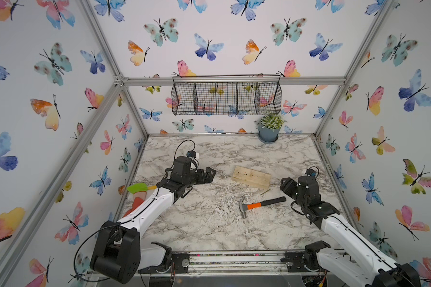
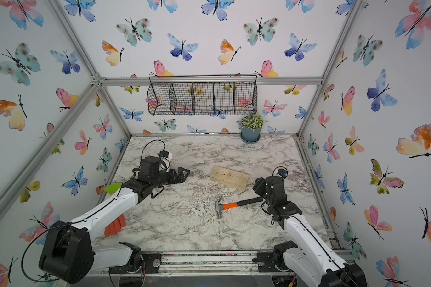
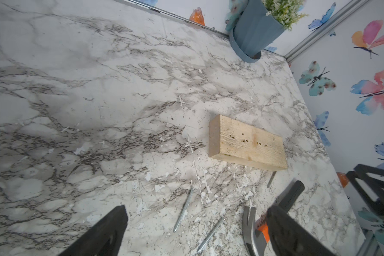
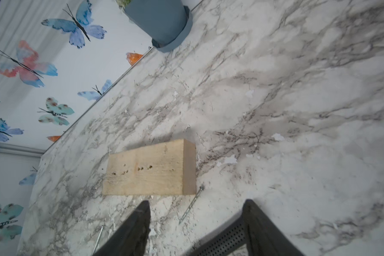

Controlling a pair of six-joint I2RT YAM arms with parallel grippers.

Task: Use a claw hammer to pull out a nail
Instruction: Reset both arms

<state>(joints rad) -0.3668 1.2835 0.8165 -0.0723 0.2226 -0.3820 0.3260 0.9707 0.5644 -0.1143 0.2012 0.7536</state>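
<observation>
The claw hammer (image 1: 259, 205) (image 2: 237, 204) lies flat on the marble table in both top views, silver head to the left and black handle to the right. My right gripper (image 1: 284, 185) (image 4: 197, 202) is open well above the table. The handle (image 4: 224, 240) lies below its fingers, not between them. A loose nail (image 4: 191, 205) (image 1: 264, 191) rests by the wooden block (image 1: 251, 177) (image 4: 149, 170), whose top shows only holes. My left gripper (image 1: 210, 171) (image 3: 197, 209) hangs open left of the block, with two more nails (image 3: 184, 209) beneath it.
A potted plant (image 1: 269, 129) stands at the back right and a wire basket (image 1: 225, 98) hangs on the rear wall. A green and orange toy (image 1: 137, 188) lies by the left edge under my left arm. White chips litter the table's middle.
</observation>
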